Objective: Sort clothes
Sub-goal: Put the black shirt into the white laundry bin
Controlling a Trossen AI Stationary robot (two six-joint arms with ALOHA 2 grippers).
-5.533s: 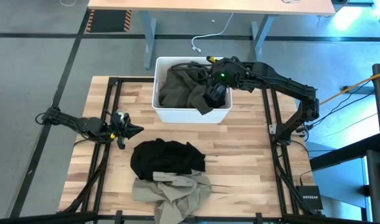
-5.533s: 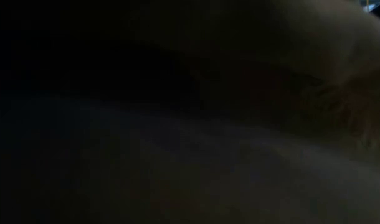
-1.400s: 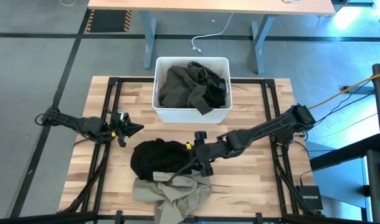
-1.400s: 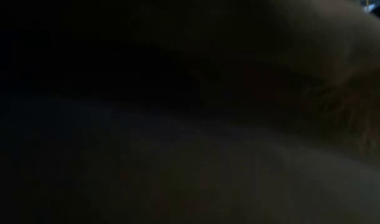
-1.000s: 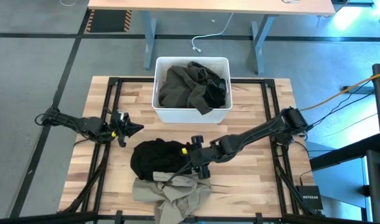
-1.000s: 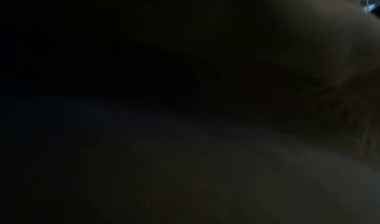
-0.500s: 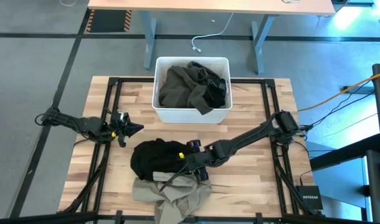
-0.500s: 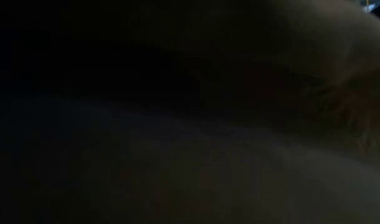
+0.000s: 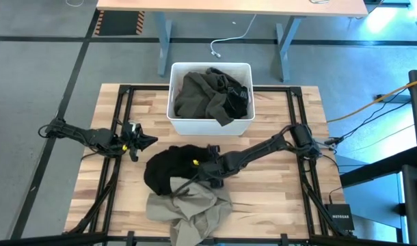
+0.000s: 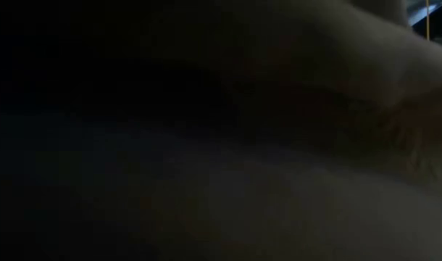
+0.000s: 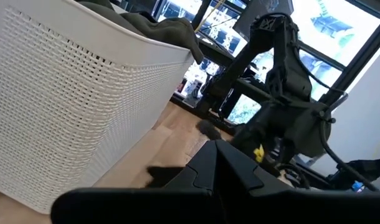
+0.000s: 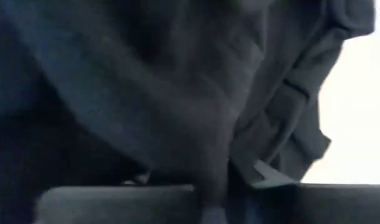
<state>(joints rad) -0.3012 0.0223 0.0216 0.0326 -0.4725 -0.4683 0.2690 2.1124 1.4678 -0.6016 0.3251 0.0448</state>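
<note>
A black garment lies bunched near the table's front, its near edge resting on a khaki-beige garment. My right gripper is at the black garment's right side, shut on it; dark cloth fills the right wrist view. A dark olive garment lies in the white bin, one flap hanging over the bin's near rim. My left gripper waits shut at the table's left, touching nothing. The low view is dark and shows nothing that can be told. My right gripper pinches a raised fold of the black garment between its two fingers, at the garment's right side. The fingers come slanting from the table's right, pointing down. The rest of the garment lies slack on the table and on the khaki-beige one.
The white lattice bin stands at the table's far middle, close to my left gripper. A black frame runs along the table's edges. Bare wood lies to the right of the garments.
My right gripper has gone toward the table's front edge and down onto the black garment's right side. That side of the garment has bunched inward, and more of the khaki-beige garment shows below it.
</note>
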